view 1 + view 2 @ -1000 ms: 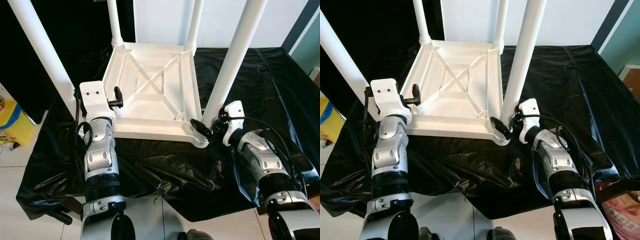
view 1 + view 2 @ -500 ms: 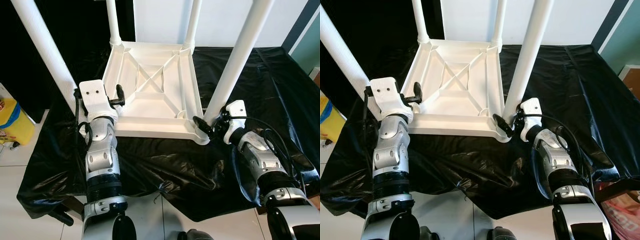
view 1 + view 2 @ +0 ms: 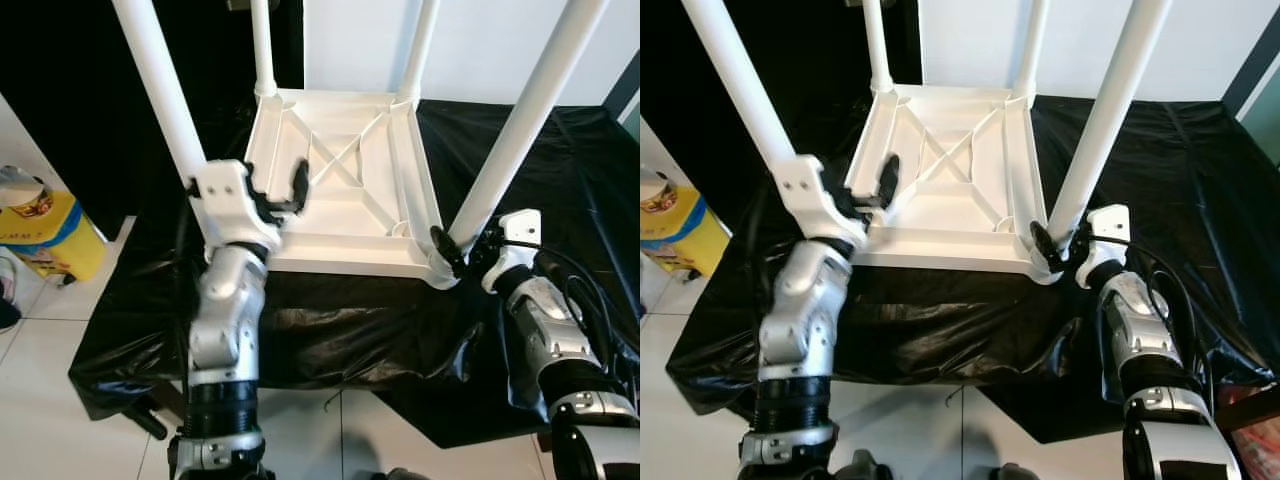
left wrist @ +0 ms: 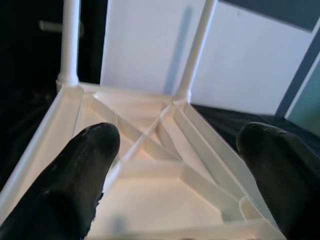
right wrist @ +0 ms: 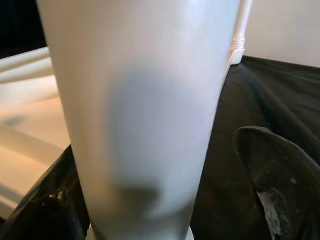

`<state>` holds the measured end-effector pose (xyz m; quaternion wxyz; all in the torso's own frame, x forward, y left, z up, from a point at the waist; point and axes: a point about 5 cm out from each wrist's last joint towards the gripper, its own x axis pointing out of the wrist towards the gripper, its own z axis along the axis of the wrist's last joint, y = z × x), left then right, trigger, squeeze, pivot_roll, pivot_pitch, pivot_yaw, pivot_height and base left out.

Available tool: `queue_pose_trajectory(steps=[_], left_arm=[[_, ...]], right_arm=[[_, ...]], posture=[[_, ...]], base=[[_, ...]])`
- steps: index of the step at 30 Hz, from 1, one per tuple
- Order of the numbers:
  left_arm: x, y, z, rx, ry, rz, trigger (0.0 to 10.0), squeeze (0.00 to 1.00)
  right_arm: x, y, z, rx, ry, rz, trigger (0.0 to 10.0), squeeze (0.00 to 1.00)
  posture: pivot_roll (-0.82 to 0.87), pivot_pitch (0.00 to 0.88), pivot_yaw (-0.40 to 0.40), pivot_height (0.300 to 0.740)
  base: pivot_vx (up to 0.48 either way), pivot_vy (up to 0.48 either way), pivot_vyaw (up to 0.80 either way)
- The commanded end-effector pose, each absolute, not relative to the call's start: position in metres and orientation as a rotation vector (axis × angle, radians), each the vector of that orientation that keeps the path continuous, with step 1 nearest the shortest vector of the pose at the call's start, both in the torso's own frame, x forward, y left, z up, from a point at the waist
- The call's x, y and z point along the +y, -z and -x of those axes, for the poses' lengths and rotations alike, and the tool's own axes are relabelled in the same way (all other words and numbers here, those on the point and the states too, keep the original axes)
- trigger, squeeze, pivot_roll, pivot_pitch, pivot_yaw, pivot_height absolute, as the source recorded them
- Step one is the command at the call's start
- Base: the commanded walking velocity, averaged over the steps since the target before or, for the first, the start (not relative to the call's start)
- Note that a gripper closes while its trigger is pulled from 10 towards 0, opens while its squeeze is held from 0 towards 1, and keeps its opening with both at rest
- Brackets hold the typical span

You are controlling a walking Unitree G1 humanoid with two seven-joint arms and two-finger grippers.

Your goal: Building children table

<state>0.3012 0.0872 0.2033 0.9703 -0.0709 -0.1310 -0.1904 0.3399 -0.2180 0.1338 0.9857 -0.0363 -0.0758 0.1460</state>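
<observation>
Right wrist view: table leg (image 5: 145, 110) hides the spread right gripper (image 5: 165, 200); left gripper (image 4: 180, 165) gapes empty.

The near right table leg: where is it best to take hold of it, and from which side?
Grip the near right leg low on its round shaft, just above the corner socket of the upturned tabletop. Come from the robot's side, level, fingers straddling it, as the right end effector probably does; the tube is smooth and tilts slightly.

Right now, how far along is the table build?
Done: the upturned tabletop lies on the black sheet with all four legs standing in its corners. In hand: right gripper straddles the near-right leg at its base; left gripper is open over the near-left corner. Left: flipping it upright.
</observation>
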Motion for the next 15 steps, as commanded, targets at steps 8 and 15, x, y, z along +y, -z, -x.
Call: queue_pose_trajectory(steps=[8,15], left_arm=[[0.071,-0.188,-0.281,-0.265,0.822,-0.031,10.0,0.00],[0.075,-0.178,-0.272,-0.233,0.820,-0.089,10.0,0.00]], right_arm=[[-0.191,-0.149,-0.328,-0.311,-0.215,0.046,10.0,0.00],[-0.183,-0.169,-0.313,-0.399,-0.073,0.037,10.0,0.00]], posture=[[-0.04,0.012,-0.025,0.740],[-0.04,0.017,-0.031,0.740]], base=[[0.000,0.000,0.00],[0.000,0.000,0.00]])
